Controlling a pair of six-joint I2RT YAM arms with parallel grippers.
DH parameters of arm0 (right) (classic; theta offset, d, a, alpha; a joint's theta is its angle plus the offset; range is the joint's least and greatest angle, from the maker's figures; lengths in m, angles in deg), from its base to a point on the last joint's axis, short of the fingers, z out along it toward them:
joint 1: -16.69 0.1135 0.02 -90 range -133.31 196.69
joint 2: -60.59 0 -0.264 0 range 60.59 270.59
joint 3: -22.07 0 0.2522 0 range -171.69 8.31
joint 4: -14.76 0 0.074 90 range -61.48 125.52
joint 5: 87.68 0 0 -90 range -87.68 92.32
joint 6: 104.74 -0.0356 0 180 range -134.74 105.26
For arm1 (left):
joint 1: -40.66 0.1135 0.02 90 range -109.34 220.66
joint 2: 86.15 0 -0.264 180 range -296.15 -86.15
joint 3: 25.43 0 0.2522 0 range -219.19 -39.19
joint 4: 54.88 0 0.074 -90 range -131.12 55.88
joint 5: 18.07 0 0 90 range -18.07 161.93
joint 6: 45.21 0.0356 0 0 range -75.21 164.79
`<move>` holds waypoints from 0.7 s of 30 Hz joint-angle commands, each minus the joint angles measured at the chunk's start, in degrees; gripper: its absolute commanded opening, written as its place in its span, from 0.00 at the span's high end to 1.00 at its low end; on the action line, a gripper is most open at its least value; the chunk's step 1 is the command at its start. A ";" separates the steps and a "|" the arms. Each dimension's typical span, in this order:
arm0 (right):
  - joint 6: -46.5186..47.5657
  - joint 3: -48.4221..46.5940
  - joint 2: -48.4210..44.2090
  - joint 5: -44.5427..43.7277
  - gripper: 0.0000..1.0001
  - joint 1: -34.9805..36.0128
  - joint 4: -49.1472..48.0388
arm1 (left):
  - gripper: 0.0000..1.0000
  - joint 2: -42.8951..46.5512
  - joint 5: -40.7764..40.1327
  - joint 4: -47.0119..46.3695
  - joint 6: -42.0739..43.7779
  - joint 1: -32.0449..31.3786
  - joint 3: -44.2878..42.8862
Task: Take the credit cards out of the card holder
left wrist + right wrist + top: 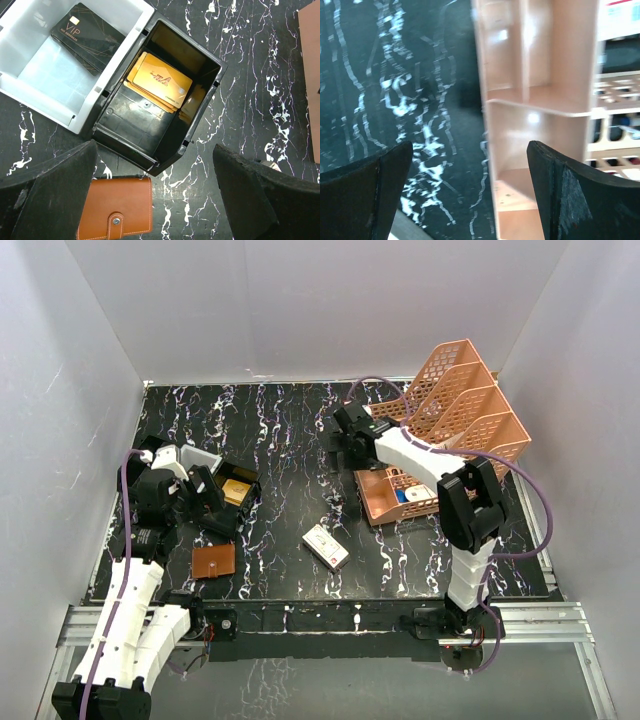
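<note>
Table (290,430): black marble. Orange rack (460,405) stands far right; your right gripper (470,195) hangs beside its base, jaws wide, holding nothing. Black-and-white tray (127,127) sits left; your left gripper (155,197) hovers over its near corner, jaws wide, empty. Card holder (117,212): brown, shut, flat on the table just beside that corner

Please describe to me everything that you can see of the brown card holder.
The card holder is a small, flat brown folder that looks like leather. It is closed: its clasp tab, with a small metal snap, lies over the cover. It lies flat on the marbled black table, close in front of the black tray. No cards show.
</note>
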State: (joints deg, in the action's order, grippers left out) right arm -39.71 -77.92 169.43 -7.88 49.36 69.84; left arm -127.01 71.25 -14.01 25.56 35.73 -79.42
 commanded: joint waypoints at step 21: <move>9.73 -13.75 12.46 -6.32 0.02 -15.65 -2.20 | 0.01 -1.40 2.58 -0.57 0.41 0.45 0.62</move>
State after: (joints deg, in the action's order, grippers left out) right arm -31.08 -84.76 179.28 -11.16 35.04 69.20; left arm -128.13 72.67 -14.10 25.54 35.73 -78.92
